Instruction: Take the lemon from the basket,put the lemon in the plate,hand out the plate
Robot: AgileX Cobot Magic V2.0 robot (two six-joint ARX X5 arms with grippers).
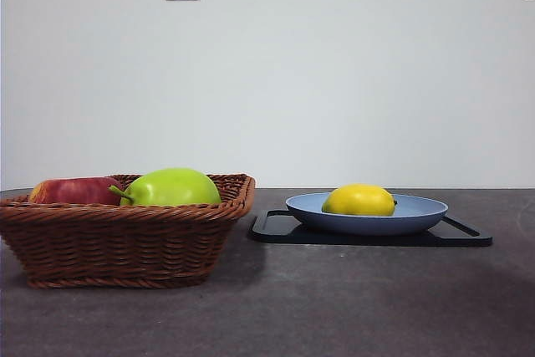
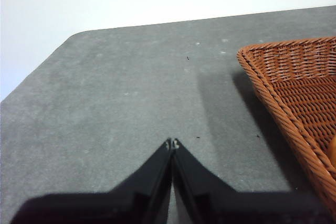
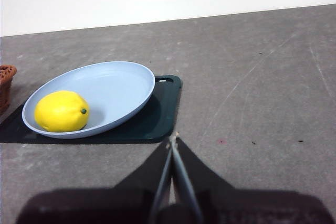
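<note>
Front view: lemon (image 1: pixel 359 200) lies in the blue plate (image 1: pixel 418 214) on the black tray (image 1: pixel 465 237), basket (image 1: pixel 125 244) apart. Right gripper (image 3: pixel 174 141) and left gripper (image 2: pixel 172 143) both closed, empty. Handing-out apparently next; needs a rim grasp.

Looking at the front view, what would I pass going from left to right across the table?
Red apple → green stemmed fruit, both in the wicker basket → black tray → lemon on the light-blue plate, which sits on the tray.
</note>
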